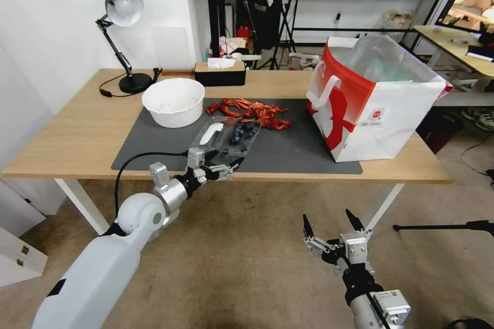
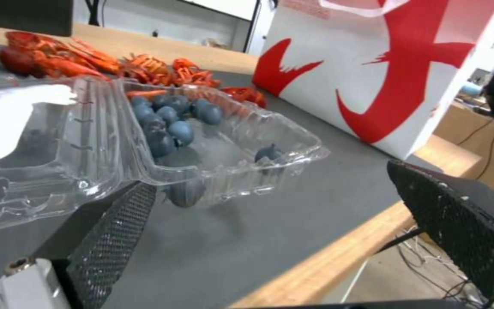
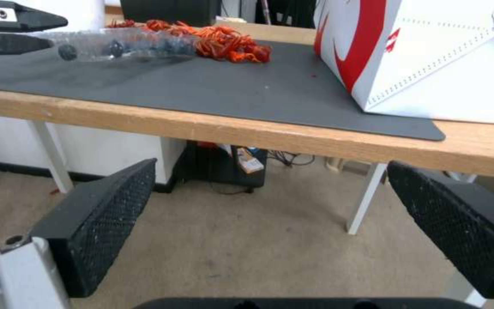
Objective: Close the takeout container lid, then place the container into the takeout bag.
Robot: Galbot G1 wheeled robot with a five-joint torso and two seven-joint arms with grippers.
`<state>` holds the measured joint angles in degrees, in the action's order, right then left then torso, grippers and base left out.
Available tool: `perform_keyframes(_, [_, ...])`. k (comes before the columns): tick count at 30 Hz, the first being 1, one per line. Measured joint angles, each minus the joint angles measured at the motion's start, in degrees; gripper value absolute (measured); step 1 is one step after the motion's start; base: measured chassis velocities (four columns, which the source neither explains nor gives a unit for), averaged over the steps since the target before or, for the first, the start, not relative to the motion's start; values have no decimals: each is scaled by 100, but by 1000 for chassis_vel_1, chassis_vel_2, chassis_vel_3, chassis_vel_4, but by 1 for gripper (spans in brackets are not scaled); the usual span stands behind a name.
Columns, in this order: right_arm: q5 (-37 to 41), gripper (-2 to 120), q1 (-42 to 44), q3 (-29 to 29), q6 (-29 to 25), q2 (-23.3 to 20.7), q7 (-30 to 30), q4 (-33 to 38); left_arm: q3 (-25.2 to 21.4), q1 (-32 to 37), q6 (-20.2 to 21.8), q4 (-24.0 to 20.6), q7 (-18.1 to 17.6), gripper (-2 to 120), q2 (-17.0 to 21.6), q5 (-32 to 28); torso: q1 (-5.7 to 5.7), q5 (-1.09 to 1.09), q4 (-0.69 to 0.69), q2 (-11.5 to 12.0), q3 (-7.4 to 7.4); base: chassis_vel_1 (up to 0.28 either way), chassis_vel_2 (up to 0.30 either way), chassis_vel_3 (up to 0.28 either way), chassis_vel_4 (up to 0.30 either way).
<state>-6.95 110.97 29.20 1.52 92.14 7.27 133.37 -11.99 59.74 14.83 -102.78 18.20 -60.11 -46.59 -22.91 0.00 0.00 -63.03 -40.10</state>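
Two claws show from my head: my left claw (image 1: pixel 230 168) reaches the near edge of the wooden worktop (image 1: pixel 77 133), fingers apart, at the small clear plastic clamshell takeout container (image 1: pixel 242 136) of blueberries lying open on the grey mat (image 1: pixel 298 146); its clear hinged lid (image 1: pixel 211 133) lies flat. The boxy red-and-white paper takeout bag (image 1: pixel 370 113) stands right of it. My right claw (image 1: pixel 332 226) is in front of the worktop, spread.

Left wrist: one finger (image 2: pixel 115 223) sits under the container's (image 2: pixel 218 141) edge.

Right wrist: fingers (image 3: pixel 101 214) apart above the floor.

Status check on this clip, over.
Left end effector open at takeout container. Lid open. Right end effector open, in front of table. Crayfish behind container.
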Motion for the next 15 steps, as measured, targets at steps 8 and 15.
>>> perform_keyframes(8, [-6,100,4,-3,-7,0,-2,-10,40,131,-17,-156,-25,100,-63,69,0,0,0,0,0,0,0,0,0])
perform_keyframes(15, [-29,100,9,-8,-16,0,-3,-20,92,184,-25,-260,-40,100,-106,106,0,0,0,0,0,0,0,0,0])
